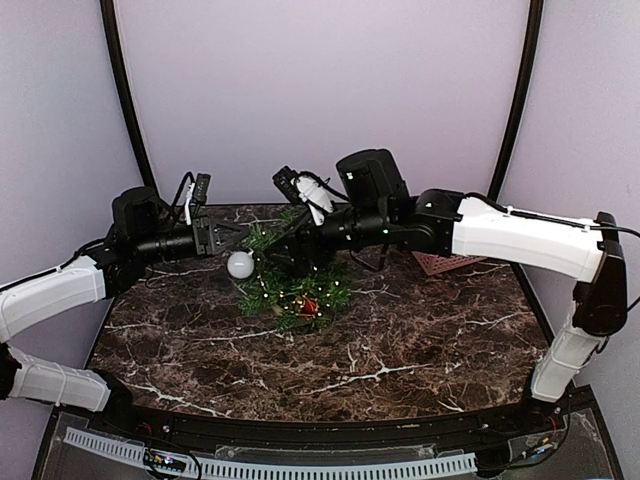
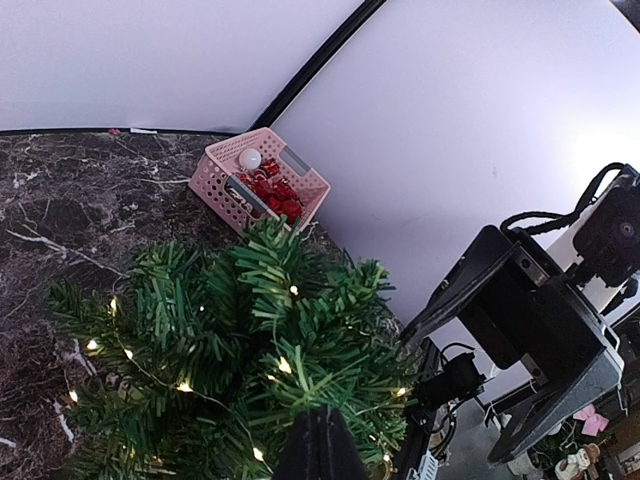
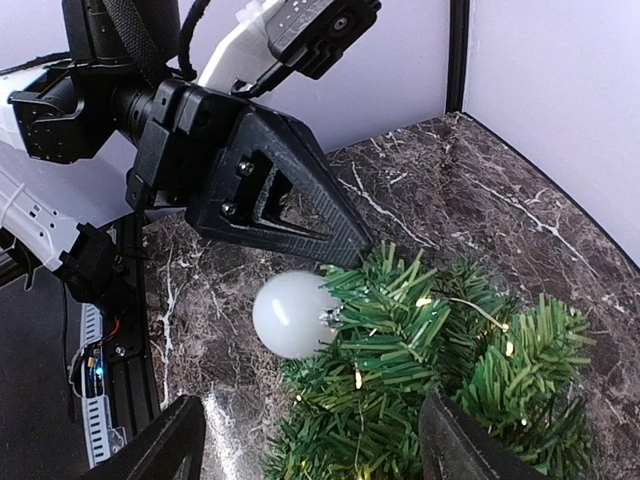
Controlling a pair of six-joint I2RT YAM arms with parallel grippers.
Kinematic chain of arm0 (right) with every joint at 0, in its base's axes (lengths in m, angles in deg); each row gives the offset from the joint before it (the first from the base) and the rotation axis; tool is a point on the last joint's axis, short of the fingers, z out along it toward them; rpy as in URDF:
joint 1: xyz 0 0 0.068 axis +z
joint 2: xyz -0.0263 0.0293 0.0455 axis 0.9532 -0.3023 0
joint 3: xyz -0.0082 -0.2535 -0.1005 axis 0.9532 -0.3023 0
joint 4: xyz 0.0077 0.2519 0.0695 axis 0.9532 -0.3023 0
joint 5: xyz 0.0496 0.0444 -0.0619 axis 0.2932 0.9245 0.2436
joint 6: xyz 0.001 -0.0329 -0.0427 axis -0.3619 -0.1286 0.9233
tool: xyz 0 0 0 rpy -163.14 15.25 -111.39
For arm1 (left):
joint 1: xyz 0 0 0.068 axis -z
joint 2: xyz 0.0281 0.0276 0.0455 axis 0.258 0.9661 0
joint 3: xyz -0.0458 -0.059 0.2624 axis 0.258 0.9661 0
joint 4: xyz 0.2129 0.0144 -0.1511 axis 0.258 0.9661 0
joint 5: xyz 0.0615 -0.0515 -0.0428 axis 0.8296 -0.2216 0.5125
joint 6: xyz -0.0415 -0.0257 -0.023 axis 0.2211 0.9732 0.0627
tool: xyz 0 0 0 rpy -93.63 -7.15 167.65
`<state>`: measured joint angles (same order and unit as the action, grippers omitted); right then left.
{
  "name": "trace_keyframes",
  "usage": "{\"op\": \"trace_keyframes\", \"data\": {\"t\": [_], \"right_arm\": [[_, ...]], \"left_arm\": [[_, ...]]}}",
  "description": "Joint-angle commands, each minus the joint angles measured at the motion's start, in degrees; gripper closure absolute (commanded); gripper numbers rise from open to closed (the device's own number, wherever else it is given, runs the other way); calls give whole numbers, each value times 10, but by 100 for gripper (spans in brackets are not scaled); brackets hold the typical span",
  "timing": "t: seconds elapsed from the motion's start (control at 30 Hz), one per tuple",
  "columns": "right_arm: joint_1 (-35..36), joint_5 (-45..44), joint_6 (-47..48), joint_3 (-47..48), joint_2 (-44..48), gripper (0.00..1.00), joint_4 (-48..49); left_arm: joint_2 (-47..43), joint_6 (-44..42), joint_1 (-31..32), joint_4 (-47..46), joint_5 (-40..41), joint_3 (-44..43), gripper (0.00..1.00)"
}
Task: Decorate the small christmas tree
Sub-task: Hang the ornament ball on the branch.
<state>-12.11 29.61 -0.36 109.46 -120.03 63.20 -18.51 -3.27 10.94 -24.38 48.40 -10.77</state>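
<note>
**Fig.** Ornament-hanging step, read L to R. L arm comes in low from the L edge, forearm approx. level. The left gripper [image 3: 352, 256] is pressed together, its tip at a branch end just above the white ball [image 3: 290, 313]; can't tell if it pinches the ball's loop. The ball sits at the L flank of the small christmas tree [image 1: 292, 285], which stands on the table [image 1: 400, 350], centre-back. R arm stretches across above the tree, w/ the right gripper [image 3: 312, 425] spread wide and holding nothing. Pink basket [image 2: 218, 188] at back R. Next, prob.: L jaws part, then back off w/o dragging the branch.
</note>
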Motion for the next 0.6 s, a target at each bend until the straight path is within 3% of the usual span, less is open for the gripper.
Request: {"op": "trace_keyframes", "data": {"t": [0.0,0.17,0.33,0.57], "right_arm": [[4,-46,-16,-35,48,25,74],[3,-87,-24,-90,94,24,132],[3,-116,-28,-116,120,21,148],[4,-170,-38,-143,151,19,169]], "left_arm": [[-4,0,3,-12,-4,-12,100],[-8,-1,3,-10,-2,-12,97],[-20,-4,3,-5,11,-10,71],[-56,-21,2,31,58,-10,47]]}}
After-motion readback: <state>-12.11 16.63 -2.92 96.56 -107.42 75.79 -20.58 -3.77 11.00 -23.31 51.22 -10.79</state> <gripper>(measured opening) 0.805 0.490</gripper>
